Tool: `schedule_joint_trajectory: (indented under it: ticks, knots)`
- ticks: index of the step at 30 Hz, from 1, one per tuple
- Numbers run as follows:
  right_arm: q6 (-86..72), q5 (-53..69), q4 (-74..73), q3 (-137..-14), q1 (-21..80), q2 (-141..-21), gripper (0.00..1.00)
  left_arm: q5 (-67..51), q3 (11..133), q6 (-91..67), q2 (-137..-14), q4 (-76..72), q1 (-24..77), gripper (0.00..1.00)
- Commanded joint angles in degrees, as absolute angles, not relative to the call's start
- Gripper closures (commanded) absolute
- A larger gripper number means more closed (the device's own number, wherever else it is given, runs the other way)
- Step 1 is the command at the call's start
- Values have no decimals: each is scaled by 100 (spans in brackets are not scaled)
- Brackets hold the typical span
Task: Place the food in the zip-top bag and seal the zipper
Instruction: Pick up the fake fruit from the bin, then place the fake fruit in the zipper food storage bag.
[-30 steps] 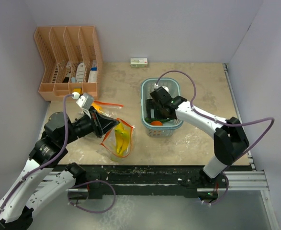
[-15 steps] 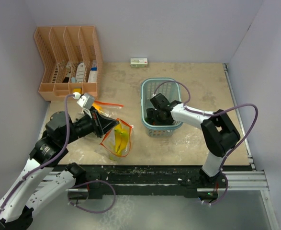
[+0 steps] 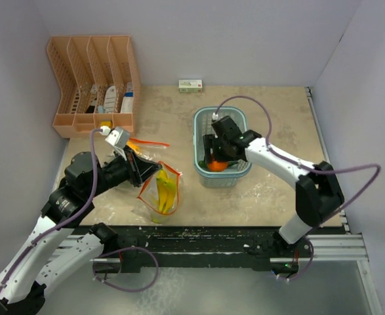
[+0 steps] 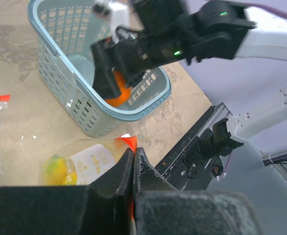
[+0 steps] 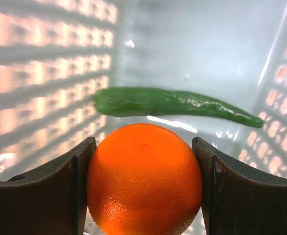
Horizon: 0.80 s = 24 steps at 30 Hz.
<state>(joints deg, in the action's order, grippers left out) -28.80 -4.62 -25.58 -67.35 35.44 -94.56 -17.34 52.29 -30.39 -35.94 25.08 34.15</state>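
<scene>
My right gripper (image 3: 216,160) is inside the light blue mesh basket (image 3: 199,123), shut on the small orange fruit (image 5: 144,178); both fingers press its sides. The fruit also shows in the top view (image 3: 216,165) and the left wrist view (image 4: 118,93). The long green vegetable (image 5: 172,104) lies on the basket floor behind the fruit. My left gripper (image 3: 151,172) is shut on the orange-edged rim of the zip-top bag (image 3: 161,192) and holds its mouth up. The yellow bananas (image 3: 167,191) are inside the bag. The broccoli-like head is not in view.
A peach file organizer (image 3: 95,85) with small items stands at the back left. A small white-and-green box (image 3: 190,84) lies by the back wall. A second flat bag with a red strip (image 3: 147,142) lies behind the held bag. The table's front edge (image 3: 212,228) is close.
My right gripper dipped to the basket's near end and has come up slightly with the orange fruit now showing between its fingers. The left arm and bag barely moved.
</scene>
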Motion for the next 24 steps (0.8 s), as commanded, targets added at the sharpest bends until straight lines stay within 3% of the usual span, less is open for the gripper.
schedule_joint_trajectory:
  ticks: [1,5,10,16,24]
  knots:
    - [-2640,-773,-2777,-7455,3502,-8537,90,-1343,5264,-2965,-3633,2238,3424,100]
    - [-2312,-284,-2496,-7586,3503,-7915,93,-1071,5107,-2936,-3801,2103,3428,100]
    - [-2012,1310,-1873,-7294,3652,-7238,95,-810,4919,-2865,-4283,1810,3421,100]
    - [-2069,1388,-1250,-6743,4372,-6698,95,-701,5112,-2869,-4985,1221,3419,100]
    - [-2354,1181,-554,-6604,5443,-7122,95,-710,5124,-2941,-4930,1580,3417,100]
